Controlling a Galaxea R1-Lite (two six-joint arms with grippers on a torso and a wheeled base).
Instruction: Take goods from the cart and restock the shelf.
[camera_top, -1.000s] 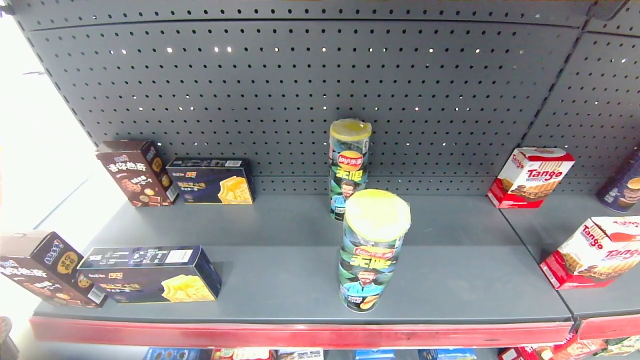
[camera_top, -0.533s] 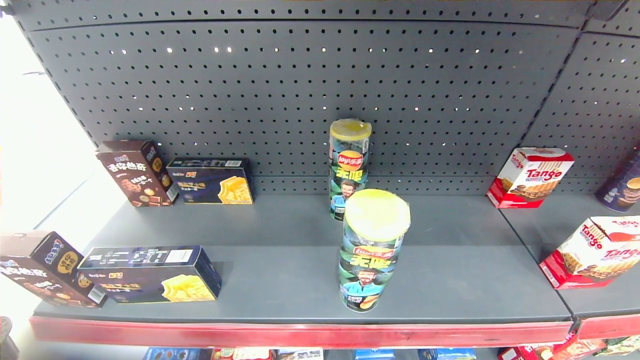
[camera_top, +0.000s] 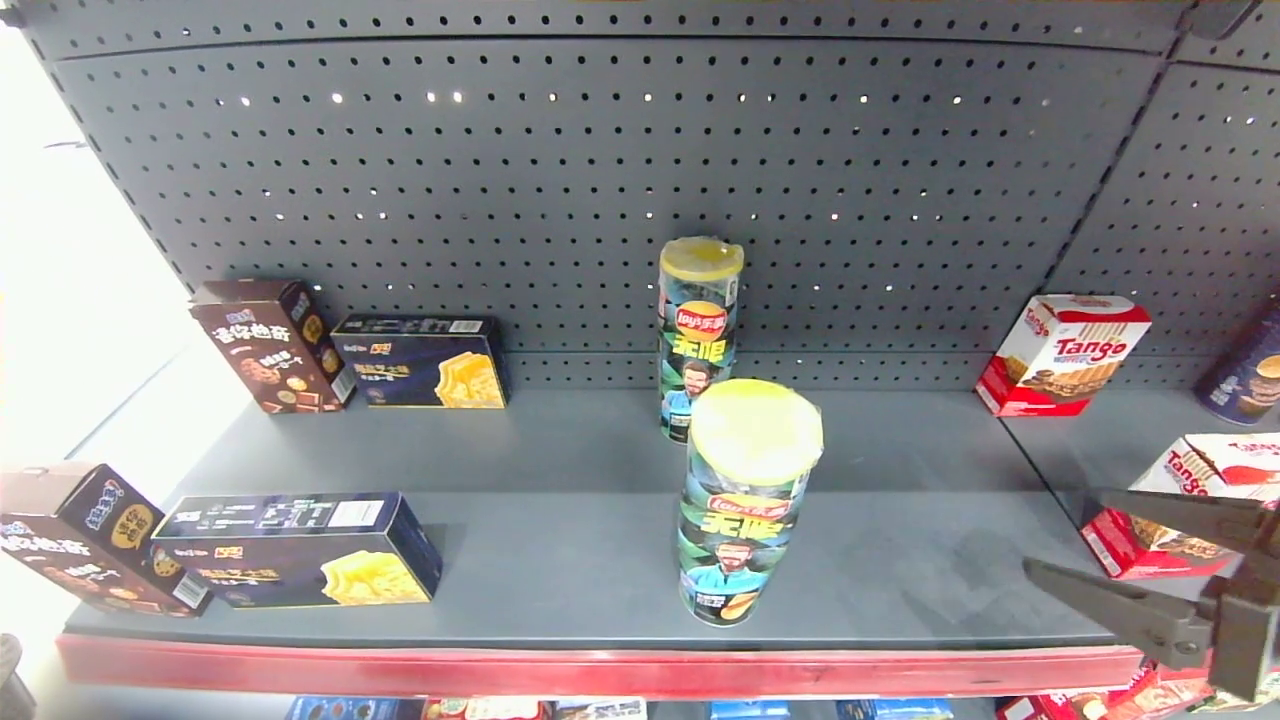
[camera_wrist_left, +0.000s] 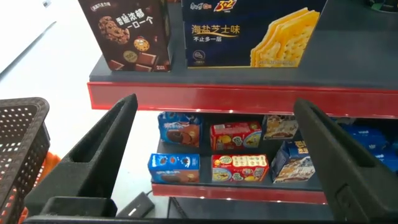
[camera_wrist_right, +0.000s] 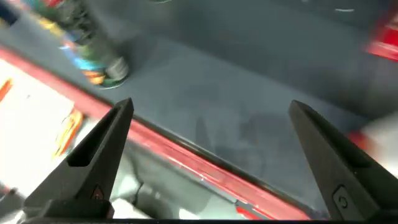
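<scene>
Two tall chip cans with yellow lids stand mid-shelf, one near the front (camera_top: 745, 500) and one by the back wall (camera_top: 697, 335). My right gripper (camera_top: 1068, 532) is open and empty at the lower right, over the front edge of the grey shelf (camera_top: 560, 560), right of the front can. From its wrist, the right gripper (camera_wrist_right: 211, 104) faces the shelf lip with the front can (camera_wrist_right: 99, 56) off to one side. My left gripper (camera_wrist_left: 216, 101) is open and empty, low in front of the shelf's red edge (camera_wrist_left: 249, 99).
Brown cookie boxes (camera_top: 272, 345) and dark blue cracker boxes (camera_top: 300, 550) sit on the shelf's left; red-and-white wafer boxes (camera_top: 1062, 352) on the right. A black mesh basket (camera_wrist_left: 22, 149) is beside the left gripper. A lower shelf holds small boxes (camera_wrist_left: 239, 168).
My right gripper has come into the head view at the lower right, open. The cans and boxes have not moved.
</scene>
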